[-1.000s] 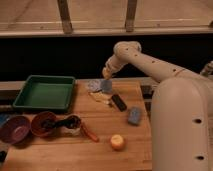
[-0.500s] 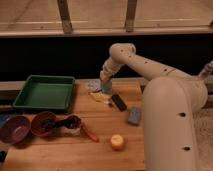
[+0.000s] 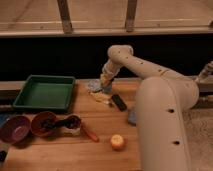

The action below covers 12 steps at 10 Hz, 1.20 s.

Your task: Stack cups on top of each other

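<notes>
A small blue-grey cup (image 3: 94, 85) stands at the back of the wooden table (image 3: 60, 155), just right of the green tray. My gripper (image 3: 105, 81) is at the end of the cream arm, right beside and slightly above this cup on its right side. Whether it touches the cup is unclear. The pale silvery grey cup shows just left of the blue-grey one.
A green tray (image 3: 45, 93) lies at back left. A purple bowl (image 3: 13, 129) and a reddish-brown bowl (image 3: 43, 124) holding a dark utensil sit front left. A yellow item (image 3: 102, 97), a black block (image 3: 118, 102), a blue object (image 3: 132, 117), an orange stick (image 3: 90, 134) and a round fruit (image 3: 118, 142) lie around. My arm's body fills the right.
The gripper has sunk a little toward the blue-grey cup. The arm's large body has swung left and nearer, covering more of the table's right side.
</notes>
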{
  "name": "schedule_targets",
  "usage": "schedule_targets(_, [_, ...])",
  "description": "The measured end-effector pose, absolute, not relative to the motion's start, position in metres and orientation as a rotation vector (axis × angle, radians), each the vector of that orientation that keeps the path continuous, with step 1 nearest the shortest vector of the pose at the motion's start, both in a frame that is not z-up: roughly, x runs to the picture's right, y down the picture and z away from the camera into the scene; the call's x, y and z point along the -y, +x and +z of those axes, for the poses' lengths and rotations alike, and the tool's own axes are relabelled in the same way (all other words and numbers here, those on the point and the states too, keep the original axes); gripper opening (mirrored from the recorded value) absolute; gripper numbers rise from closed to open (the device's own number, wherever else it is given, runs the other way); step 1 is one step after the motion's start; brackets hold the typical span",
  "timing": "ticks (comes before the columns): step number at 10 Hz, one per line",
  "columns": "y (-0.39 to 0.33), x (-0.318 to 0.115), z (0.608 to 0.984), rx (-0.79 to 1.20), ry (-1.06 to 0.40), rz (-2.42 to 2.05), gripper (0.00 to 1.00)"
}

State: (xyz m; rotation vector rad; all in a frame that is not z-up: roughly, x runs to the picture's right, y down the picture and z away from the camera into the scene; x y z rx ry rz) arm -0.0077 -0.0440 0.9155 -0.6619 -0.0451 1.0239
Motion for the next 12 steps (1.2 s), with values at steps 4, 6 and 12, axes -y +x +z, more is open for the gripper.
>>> schedule_targets(4, [-0.005,0.038,0.923,0.029,-0.678,1.041,0.14])
schedule_targets(6, [-0.007,0.038,0.925,0.027,-0.680,1.042,0.32])
schedule_targets(12, [-0.004,0.048,0.925,0.027,-0.668,1.042,0.80])
